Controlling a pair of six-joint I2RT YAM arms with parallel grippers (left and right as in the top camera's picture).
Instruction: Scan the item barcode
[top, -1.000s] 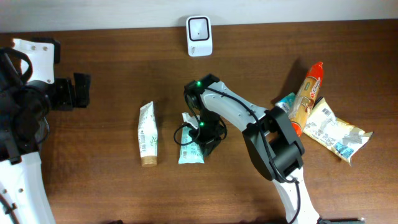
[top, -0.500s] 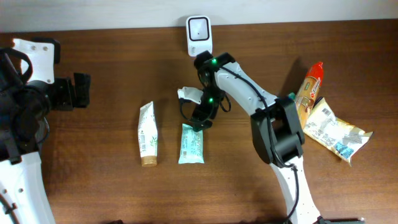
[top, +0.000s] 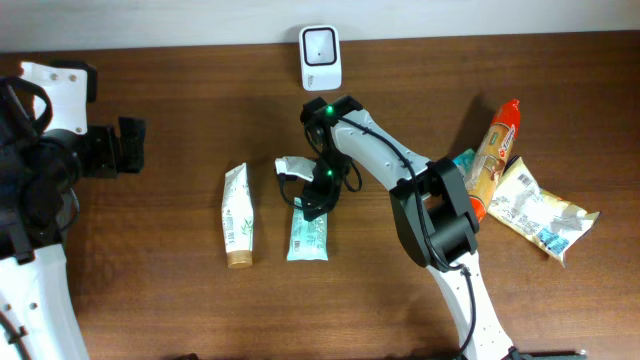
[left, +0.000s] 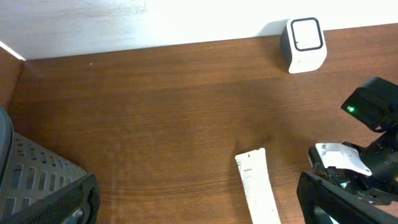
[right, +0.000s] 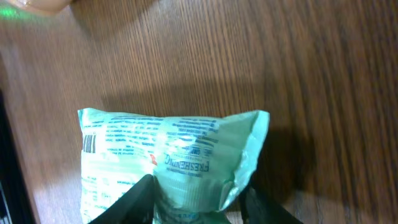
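A green packet (top: 308, 238) with printed text and a small barcode lies flat on the wooden table, in front of the white barcode scanner (top: 320, 58) at the back edge. My right gripper (top: 312, 205) hangs over the packet's far end. In the right wrist view its two dark fingers are on either side of the bunched packet (right: 168, 149), so the right gripper (right: 196, 202) is closing on it. My left gripper (top: 130, 148) stays at the far left, wide open and holding nothing, and its fingers frame the left wrist view (left: 196, 205). The scanner (left: 303, 45) shows there too.
A white tube (top: 237, 228) lies left of the packet. An orange snack pack (top: 497, 148) and a white bag (top: 540, 210) are piled at the right. A grey basket (left: 31, 174) stands by the left arm.
My right gripper moved nearly shut toward the scanner, leaving the packet on the table, then came back and is closing on the packet's far end. The left arm has not moved.
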